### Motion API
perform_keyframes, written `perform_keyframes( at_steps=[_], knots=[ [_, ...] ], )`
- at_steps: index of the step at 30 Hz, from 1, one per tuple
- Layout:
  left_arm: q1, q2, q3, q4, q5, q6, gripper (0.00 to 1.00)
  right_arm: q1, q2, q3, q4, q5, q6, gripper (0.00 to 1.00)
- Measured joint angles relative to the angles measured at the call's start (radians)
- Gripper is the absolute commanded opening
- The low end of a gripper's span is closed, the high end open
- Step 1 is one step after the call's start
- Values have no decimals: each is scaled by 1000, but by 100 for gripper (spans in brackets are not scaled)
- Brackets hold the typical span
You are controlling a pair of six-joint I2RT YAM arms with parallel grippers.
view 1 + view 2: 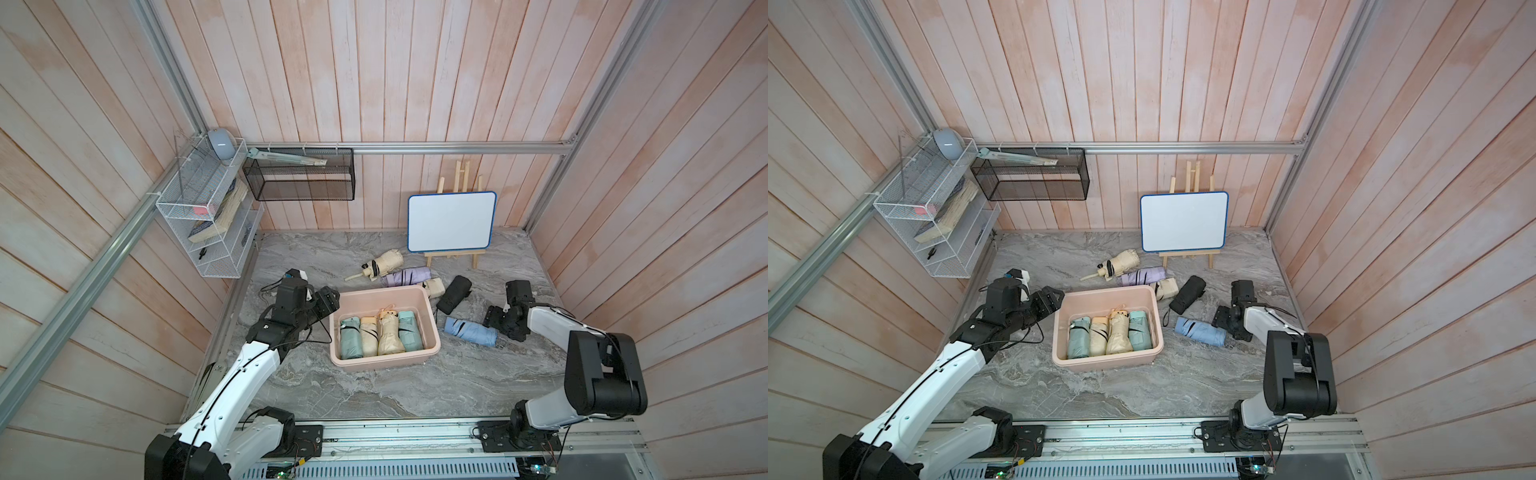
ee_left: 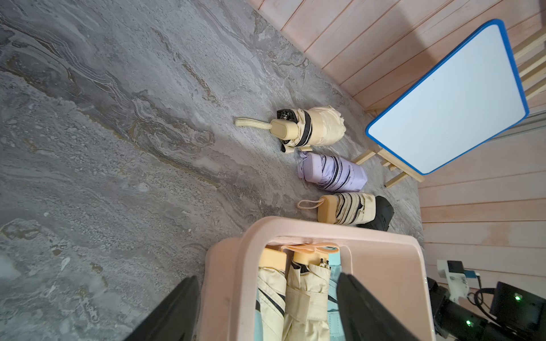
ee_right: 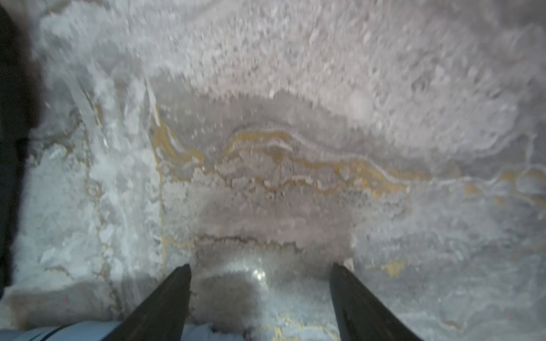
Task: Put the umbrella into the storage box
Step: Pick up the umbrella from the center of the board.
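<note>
- In both top views: bright, even light, soft shadows; walls bow at the edges.
- Right wrist view: blurred; a glare spot and dark shadow on the table point(image 3: 384, 118) by the right pincer point(image 3: 260, 265).
- Left wrist view: sharp.

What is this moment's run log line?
left gripper: open, near storage box wall | right gripper: open, empty, near blue umbrella

The left arm point(image 1: 249, 368), at lower left of the frame, and the right arm point(image 1: 550, 326), at lower right, look alike. Each has glossy white shell links between boxy black joints. Thin black cables point(image 1: 232, 383) run alongside. Black bases point(image 1: 305, 440) sit on a silver rail point(image 1: 415, 432). The tapered jaws are black.
</note>
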Motion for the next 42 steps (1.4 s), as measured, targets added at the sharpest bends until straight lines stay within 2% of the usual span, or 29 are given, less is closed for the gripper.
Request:
perform_keyframes(
  at_steps=[11, 14, 18, 21, 25, 34, 37, 42],
  knots=[
    [0, -19, -26, 26, 12, -11, 79, 104, -229, -134, -71, -74, 114, 81],
    [0, -27, -30, 37, 22, -11, 79, 105, -285, -107, -114, -71, 113, 82],
    [0, -41, -45, 51, 28, -11, 79, 107, -299, 4, -139, -71, 68, 85],
    [0, -44, -47, 62, 33, -11, 79, 115, -285, 102, -147, -71, -18, 86],
    [0, -51, -57, 76, 52, -10, 79, 131, -248, 191, -148, -77, -198, 88],
    [0, -77, -94, 114, 86, -7, 79, 258, -182, 197, -203, -65, -659, 90],
    [2, -84, -95, 117, 86, -6, 80, 285, -146, 164, -210, -68, -742, 90],
    [3, -89, -95, 121, 87, -6, 80, 319, -90, 119, -215, -75, -805, 90]
  ],
)
